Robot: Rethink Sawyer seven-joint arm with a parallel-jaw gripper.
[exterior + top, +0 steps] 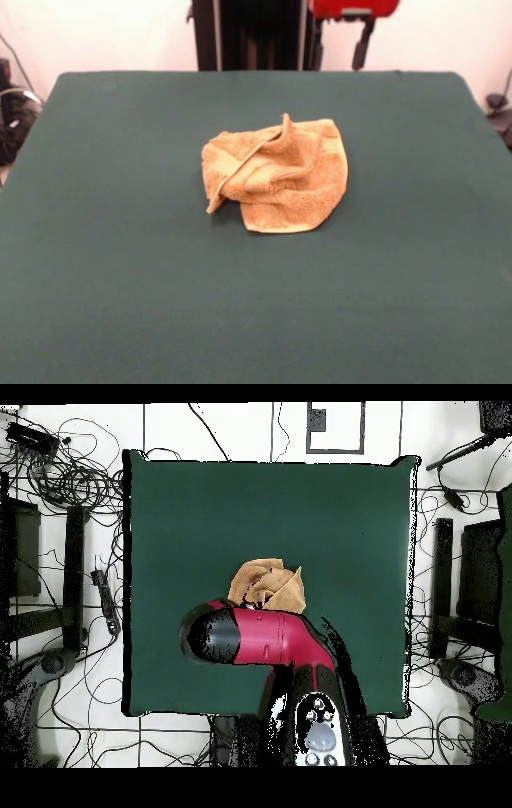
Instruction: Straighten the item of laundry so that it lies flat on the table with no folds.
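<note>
1. White walls and a pale tiled floor strewn with black cables [75,479] frame the scene in the overhead view, with dark stands down both sides of the frame.
2. Filling most of both views is the worktop [104,264], a big rectangle under plain dark green cloth. In the front view it runs from the bottom edge of the frame up to the black pedestal [248,32] at top centre.
3. Next in size is the red and black arm [262,639]. From overhead it rises from the bottom centre of the frame and bends towards the left, its black rounded end lying left of centre and its red body crossing the lower edge of the towel. In the front view only a red block [353,7] shows at the top edge, right of centre, with a dark piece [362,44] hanging below it against the white wall.
4. As for the tool, it shows in the front view as the dark piece hanging below the red block, and it is wide open and has hold of nothing.
5. Smallest is the towel [280,178], orange-tan terry cloth, lying crumpled near the centre of the worktop, a little above the middle of the front-view frame. It is bunched and folded over itself, a hemmed edge standing up at its top and a pale woven band showing across its left half. Overhead, the towel [265,584] sits just above the arm.
</note>
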